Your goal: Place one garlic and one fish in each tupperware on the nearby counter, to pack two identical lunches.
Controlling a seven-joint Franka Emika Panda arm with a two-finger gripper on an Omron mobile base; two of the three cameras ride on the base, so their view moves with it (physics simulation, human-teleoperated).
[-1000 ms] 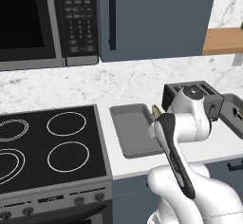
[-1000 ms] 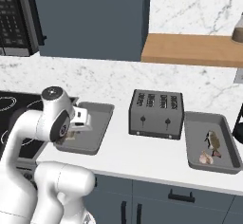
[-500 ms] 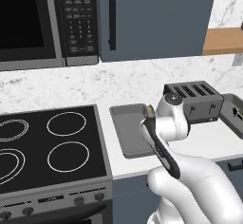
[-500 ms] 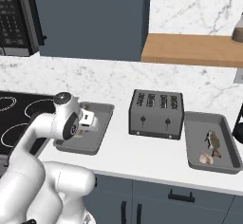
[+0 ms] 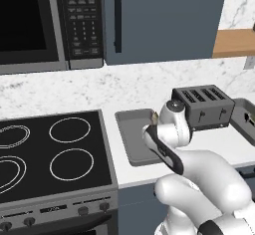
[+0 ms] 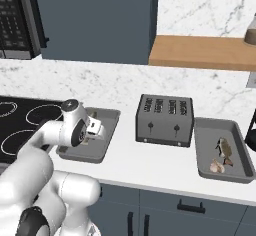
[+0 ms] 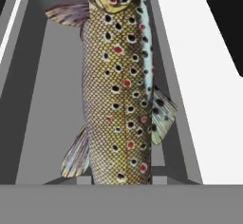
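The fingers (image 7: 121, 178) are drawn narrow around a spotted trout (image 7: 118, 80), which runs straight out ahead of them, head farthest away. It hangs over the left tupperware (image 6: 102, 152), the grey tray that sits on the counter (image 6: 145, 172) just under the fingers, beside the black cooktop (image 5: 50, 149).

Doing this step well, I judge, means lowering until the trout is close to the tray floor, keeping its length along the tray's long side so head and tail stay inside the rim, then parting the fingers and lifting straight up so the body does not drag out.

To the right of the fingers stands the black four-slot toaster (image 6: 165, 120). Beyond it, well apart from the fingers, lies the right tupperware (image 6: 236, 156), already holding a fish (image 6: 223, 149) and a garlic (image 6: 216, 167). The left tray will need a garlic too.

The microwave (image 5: 50, 25) keypad carries markings too small to read; no brand or label is legible anywhere.
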